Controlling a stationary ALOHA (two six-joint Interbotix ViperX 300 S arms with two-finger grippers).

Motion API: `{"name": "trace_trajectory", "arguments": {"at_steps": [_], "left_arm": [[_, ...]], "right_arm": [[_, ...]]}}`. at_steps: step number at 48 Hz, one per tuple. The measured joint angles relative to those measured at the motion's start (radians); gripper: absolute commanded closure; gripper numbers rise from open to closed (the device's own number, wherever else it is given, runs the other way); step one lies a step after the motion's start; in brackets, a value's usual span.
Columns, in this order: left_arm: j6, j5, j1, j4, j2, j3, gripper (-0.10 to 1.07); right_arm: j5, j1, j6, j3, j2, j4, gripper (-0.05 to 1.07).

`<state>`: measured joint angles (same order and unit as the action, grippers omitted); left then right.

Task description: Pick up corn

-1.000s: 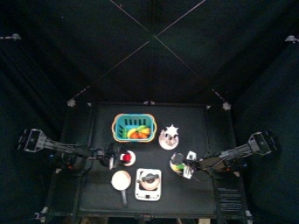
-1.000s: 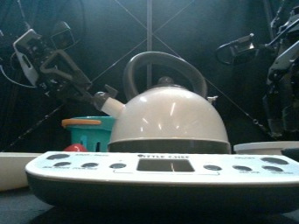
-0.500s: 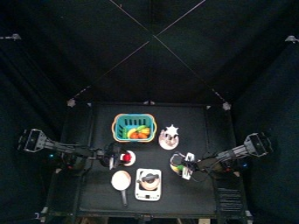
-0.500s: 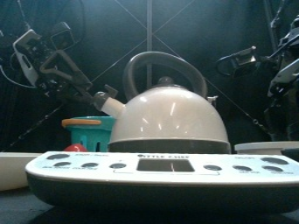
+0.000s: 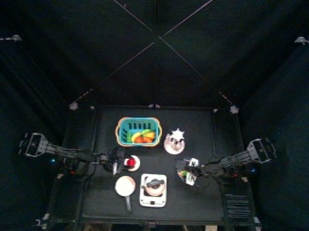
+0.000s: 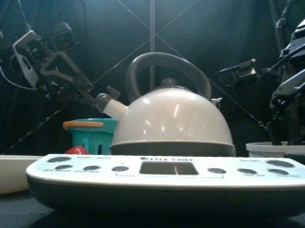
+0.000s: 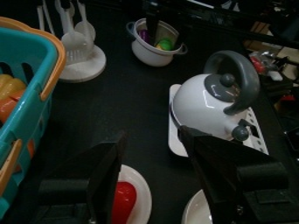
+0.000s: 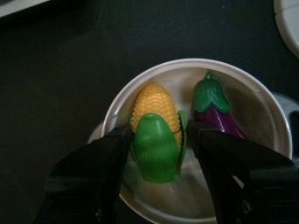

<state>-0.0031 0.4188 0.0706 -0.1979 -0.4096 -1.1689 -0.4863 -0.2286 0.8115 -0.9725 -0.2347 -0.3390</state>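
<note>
Standing on a white toy stove (image 6: pixel 161 174), the white kettle (image 6: pixel 173 120) fills the front view. The green basket (image 5: pixel 139 132) sits at the table's rear. The right gripper (image 8: pixel 163 149) hangs over a white bowl (image 8: pixel 263 118), jaws apart astride the corn (image 8: pixel 156 122), beside an eggplant (image 8: pixel 214 107). The left gripper (image 7: pixel 158 162) hovers, jaws apart.

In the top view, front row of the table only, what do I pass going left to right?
White frying pan with a dark handle → white kettle with a dark handle on its white base → small white bowl holding the yellow corn with green husk, just ahead of the right gripper.
</note>
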Motion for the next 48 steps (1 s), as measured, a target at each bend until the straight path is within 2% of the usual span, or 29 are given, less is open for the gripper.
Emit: {"name": "trace_trajectory", "arguments": {"at_steps": [7,16,23,35,48], "left_arm": [[-0.002,0.000,0.000,0.000,0.000,-0.002,0.09],[0.000,0.000,0.000,0.000,0.000,-0.002,0.09],[-0.002,0.000,0.000,0.000,0.000,-0.002,0.09],[0.000,0.000,0.000,0.000,0.000,-0.002,0.09],[-0.002,0.000,0.000,0.000,0.000,-0.002,0.09]], "right_arm": [[0.008,0.003,-0.002,-0.003,0.011,-0.005,0.22],[0.009,0.002,0.000,-0.005,0.014,-0.012,0.42],[0.005,0.006,-0.002,0.000,0.014,-0.031,0.52],[-0.057,0.008,-0.002,0.035,-0.018,-0.083,0.52],[-0.140,0.009,0.000,0.052,-0.071,-0.091,0.53]]}}
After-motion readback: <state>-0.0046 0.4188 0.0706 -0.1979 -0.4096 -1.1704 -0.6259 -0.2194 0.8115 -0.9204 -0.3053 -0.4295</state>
